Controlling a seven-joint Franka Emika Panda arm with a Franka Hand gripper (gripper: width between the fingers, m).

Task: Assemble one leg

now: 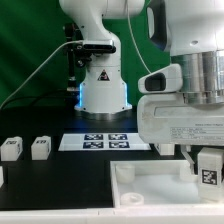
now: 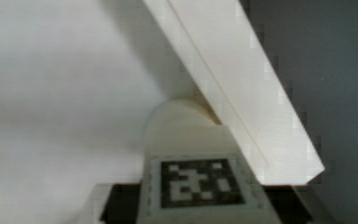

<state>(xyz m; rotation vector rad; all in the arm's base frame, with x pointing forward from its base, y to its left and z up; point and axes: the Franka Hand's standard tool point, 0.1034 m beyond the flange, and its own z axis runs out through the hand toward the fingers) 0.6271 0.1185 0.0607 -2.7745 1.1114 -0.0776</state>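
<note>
My gripper point(image 1: 207, 170) is shut on a leg point(image 1: 208, 167), a small white block with a black-and-white tag facing the camera. It holds the leg upright over the right end of the large flat white panel point(image 1: 150, 192). In the wrist view the leg point(image 2: 194, 160) sits between my dark fingers point(image 2: 126, 203), with my gripper point(image 2: 197, 208) at its tagged end. Beneath its far end, the panel's round corner post lies against the raised rim point(image 2: 229, 80). I cannot tell whether the leg touches the panel's face point(image 2: 60, 100).
Two loose legs point(image 1: 12, 148) point(image 1: 41, 148) stand on the black table at the exterior view's left, with part of a third point(image 1: 2, 176) at the frame edge. The marker board point(image 1: 105, 140) lies in front of the robot base point(image 1: 103, 90).
</note>
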